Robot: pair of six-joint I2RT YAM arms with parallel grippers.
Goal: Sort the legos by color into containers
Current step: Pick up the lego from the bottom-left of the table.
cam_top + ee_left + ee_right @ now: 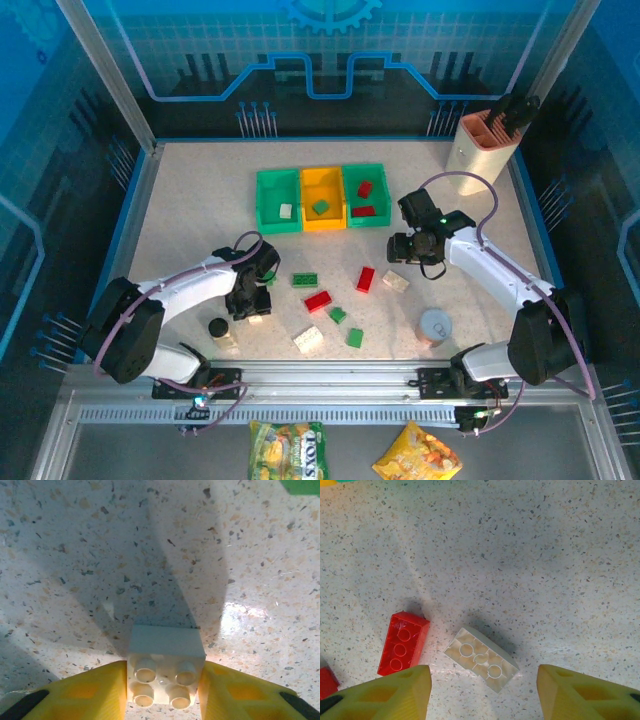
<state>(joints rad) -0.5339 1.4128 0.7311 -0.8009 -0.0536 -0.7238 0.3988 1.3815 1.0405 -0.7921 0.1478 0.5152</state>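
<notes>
Left wrist, left tool point(164, 690) pinching cream brick point(165, 672), right tool point(482, 690) spread, open table point(520, 555) ahead

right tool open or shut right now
Open. The right tool has its fingers wide apart; a cream brick lies on the table between them, touching neither.

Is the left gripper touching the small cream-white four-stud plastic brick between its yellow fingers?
Touching. The left wrist view shows both yellow fingers flush against the sides of the cream-white four-stud brick, no gap.
</notes>
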